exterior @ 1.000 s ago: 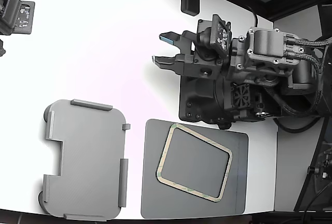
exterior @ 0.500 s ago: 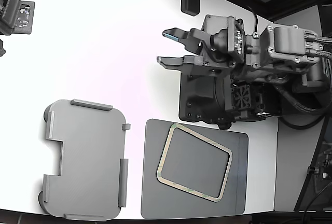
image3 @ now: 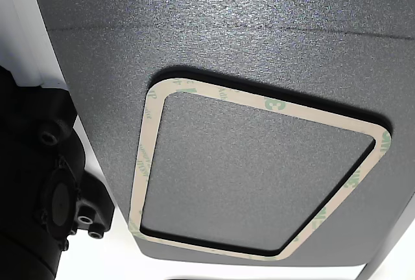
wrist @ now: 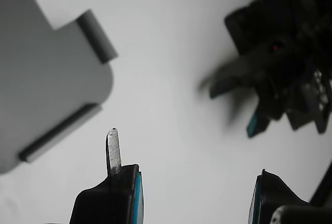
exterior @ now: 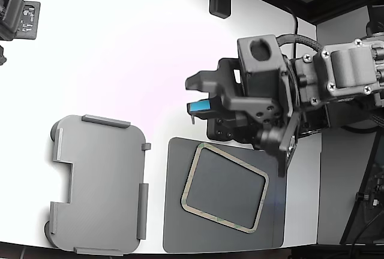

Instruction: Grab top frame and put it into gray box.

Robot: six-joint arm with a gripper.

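Here I see my tool (exterior: 195, 94) hanging over the bare white counter (exterior: 120, 49), its two dark fingers spread wide apart with nothing between them. In the exterior view the fingers point toward that view's left, and a blue pad shows on the nearer finger. The arm (exterior: 336, 79) behind the tool reaches in from the exterior view's right.

The top frame (exterior: 225, 187) lies away from the tool, below it in the exterior view and a little toward that view's right. It is a thin pale beige outline with rounded corners and an open middle. It rests flat and slightly turned on a dark gray mat (exterior: 276, 211), and the mat shows through its hollow centre. The tool does not touch the frame. In the other view the same frame fills much of the picture, with faint green marks along its band, lying flat on the speckled dark mat.

The gray box (exterior: 99, 184) sits on the counter well off from the tool, toward the exterior view's left and lower than the fingertips. It is a light gray shallow tray with raised tabs along its edges and a notch in one side. It lies just beside the mat, not touching it.

In the wrist view the two fingertips frame open white counter, and a corner of the gray box lies beyond one fingertip. A second dark gripper (wrist: 280, 73), blurred, lies on the counter beyond the other fingertip.
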